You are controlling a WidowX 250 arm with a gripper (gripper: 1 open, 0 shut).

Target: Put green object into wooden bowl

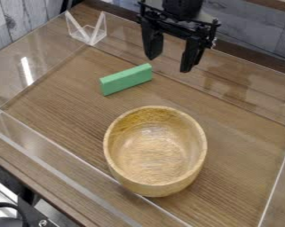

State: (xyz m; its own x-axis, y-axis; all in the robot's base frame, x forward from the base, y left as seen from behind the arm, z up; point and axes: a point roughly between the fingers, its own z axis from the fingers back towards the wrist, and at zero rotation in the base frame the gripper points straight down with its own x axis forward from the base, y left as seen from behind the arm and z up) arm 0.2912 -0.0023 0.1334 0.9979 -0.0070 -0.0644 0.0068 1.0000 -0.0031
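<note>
Up at the far side, the tool [170, 50] hangs pointing down, its dark fingers [188, 55] spread apart with nothing between them; it is open and empty. Its tips sit above the worktop [240, 102], just to the right of the block and a little farther back, not touching it

The green block [127, 79] lies flat on the wood-grain surface, left of centre, set at a slant so its right end points toward the far side. It is clear of the bowl, with bare worktop between the two

The wooden bowl [155, 149] stands upright nearer the camera, a little right of centre, light tan with grain showing on its thick wall. Nothing lies inside it

Clear plastic walls [26, 142] fence the worktop on the near, left and right sides. At the far left a small clear folded piece [85, 29] stands by the back edge, well apart from the block
</note>
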